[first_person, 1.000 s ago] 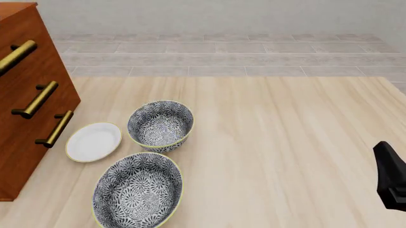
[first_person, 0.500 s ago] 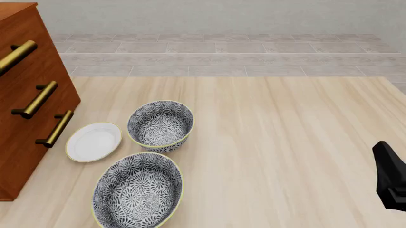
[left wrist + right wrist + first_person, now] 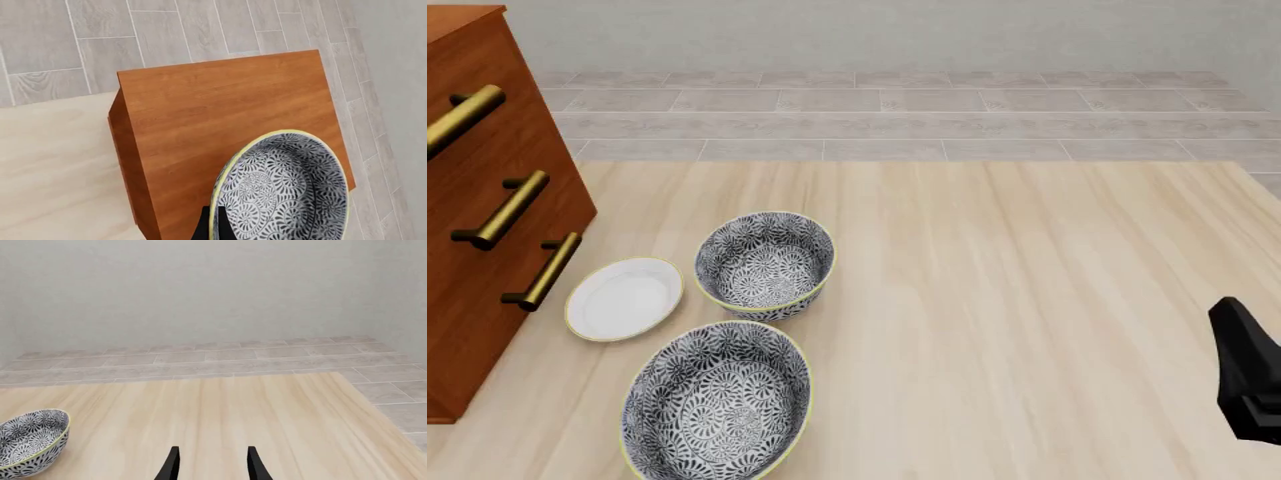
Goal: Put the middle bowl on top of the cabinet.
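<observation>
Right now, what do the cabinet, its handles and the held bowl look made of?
Cabinet: reddish-brown wood, faint grain, satin sheen. Handles: brass-coloured metal bars, probably, going by the sheen. Middle bowl, at the left gripper: likely glazed ceramic, grey-white floral print, pale yellow rim. It is a render, so all are guesses.

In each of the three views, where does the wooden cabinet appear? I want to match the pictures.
Left wrist view: the cabinet fills the middle, seen from above; a patterned bowl at the left gripper is over its top.
Front view: the cabinet stands at the left edge, showing its brass handles.
Right wrist view: not in it.
Shared landmark: the pale wooden table, in all three.
</observation>
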Available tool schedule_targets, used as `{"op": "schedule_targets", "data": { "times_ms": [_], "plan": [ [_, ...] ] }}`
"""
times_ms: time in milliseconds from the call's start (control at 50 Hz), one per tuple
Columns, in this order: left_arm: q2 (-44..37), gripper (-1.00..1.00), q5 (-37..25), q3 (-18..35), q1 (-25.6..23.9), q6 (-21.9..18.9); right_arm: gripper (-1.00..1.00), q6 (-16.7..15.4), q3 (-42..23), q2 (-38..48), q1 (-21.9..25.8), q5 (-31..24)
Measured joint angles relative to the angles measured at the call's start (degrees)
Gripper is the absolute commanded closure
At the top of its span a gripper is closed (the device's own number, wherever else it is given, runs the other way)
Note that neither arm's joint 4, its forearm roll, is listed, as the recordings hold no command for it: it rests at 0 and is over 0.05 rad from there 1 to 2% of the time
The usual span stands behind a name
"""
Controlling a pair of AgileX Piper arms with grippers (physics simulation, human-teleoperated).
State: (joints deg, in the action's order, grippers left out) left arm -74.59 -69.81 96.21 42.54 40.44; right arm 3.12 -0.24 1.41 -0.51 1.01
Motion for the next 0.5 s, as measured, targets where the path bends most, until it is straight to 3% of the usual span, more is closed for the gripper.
{"op": "schedule_targets", "data": {
  "times_ms": [500],
  "plan": [
    [0.1,1.0,0.0,0.0,-0.3,0.6,-1.0,0.3,0.0,-0.6,-0.2,-0.3]
  ]
}}
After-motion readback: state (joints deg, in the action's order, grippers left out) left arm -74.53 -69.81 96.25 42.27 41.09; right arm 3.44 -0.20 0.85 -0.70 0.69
